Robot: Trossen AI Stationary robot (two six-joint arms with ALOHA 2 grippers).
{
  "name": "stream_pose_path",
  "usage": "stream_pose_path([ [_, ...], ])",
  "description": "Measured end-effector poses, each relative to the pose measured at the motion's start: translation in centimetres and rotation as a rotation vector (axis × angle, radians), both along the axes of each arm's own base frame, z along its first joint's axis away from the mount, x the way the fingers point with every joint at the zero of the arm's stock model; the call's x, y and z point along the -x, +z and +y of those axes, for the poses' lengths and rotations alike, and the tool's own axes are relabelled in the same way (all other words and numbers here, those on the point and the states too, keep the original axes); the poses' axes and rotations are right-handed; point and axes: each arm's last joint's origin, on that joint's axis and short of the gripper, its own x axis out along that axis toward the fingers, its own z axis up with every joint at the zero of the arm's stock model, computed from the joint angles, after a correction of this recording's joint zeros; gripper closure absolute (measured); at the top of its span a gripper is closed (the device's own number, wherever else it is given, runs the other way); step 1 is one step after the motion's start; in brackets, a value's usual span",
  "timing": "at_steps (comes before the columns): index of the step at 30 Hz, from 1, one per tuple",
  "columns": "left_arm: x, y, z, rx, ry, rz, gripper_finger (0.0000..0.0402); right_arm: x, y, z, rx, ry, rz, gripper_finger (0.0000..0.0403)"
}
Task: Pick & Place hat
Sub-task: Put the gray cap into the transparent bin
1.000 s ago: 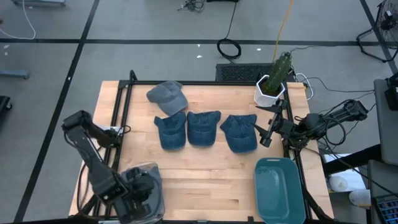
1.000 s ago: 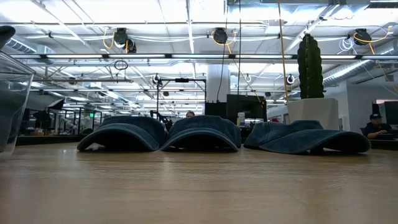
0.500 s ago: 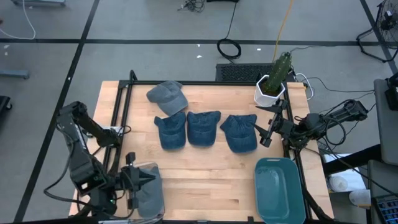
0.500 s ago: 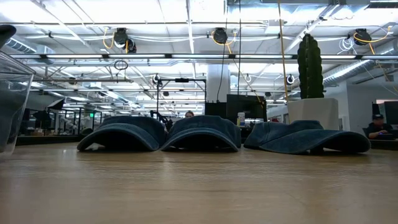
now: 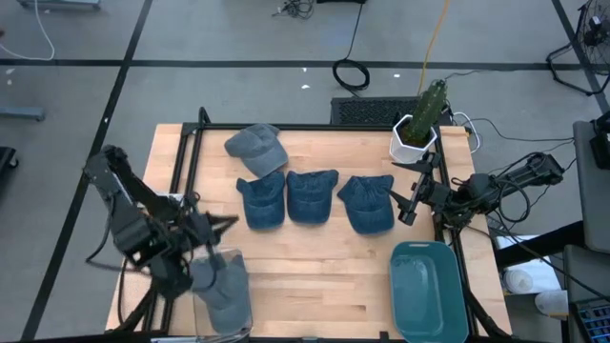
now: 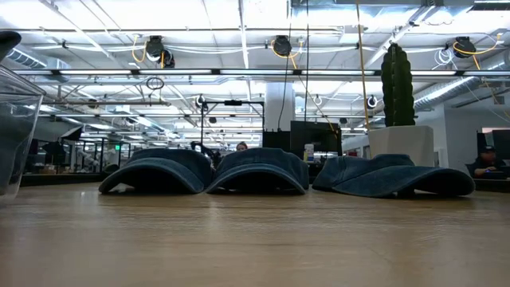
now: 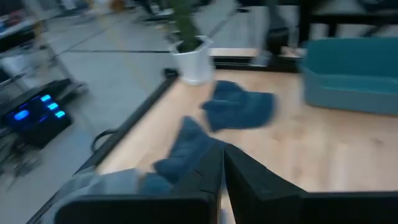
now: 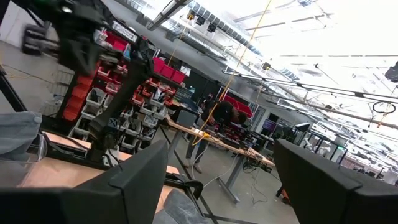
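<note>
Now your left pincer, pressed together and empty, has swung up from the clear bin toward the blue hats just ahead, ready for another pick.

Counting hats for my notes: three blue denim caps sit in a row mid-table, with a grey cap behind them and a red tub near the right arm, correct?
Not quite: the tub near the right arm is teal, not red, as the high view shows. The three blue denim caps in a row and the grey cap behind them are as you said.

Matt denim cloth hats on a smooth, pale wooden table.
</note>
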Motion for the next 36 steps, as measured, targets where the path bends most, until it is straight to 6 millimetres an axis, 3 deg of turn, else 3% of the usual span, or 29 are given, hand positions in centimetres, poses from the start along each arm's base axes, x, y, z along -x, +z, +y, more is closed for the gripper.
stream_pose_path([
  [9,1.5,-1.4,6.0,0.153,0.034,-0.009,0.0376,0.0,0.0,0.0,0.000,0.000,0.000,0.0124],
  [18,0.7,-3.2,10.1,0.209,-0.347,-0.171,0.0376,0.0,0.0,0.0,0.000,0.000,0.000,0.0124],
  [24,0.6,-4.7,14.8,0.200,-0.119,-0.129,0.0376,0.0,0.0,0.0,0.000,0.000,0.000,0.0124],
  [29,-0.1,-4.9,18.1,0.315,-0.121,-0.135,0.0376,0.0,0.0,0.0,0.000,0.000,0.000,0.0124],
  [36,-1.2,-6.0,20.9,0.297,0.089,-0.104,0.0376,0.0,0.0,0.0,0.000,0.000,0.001,0.0124],
])
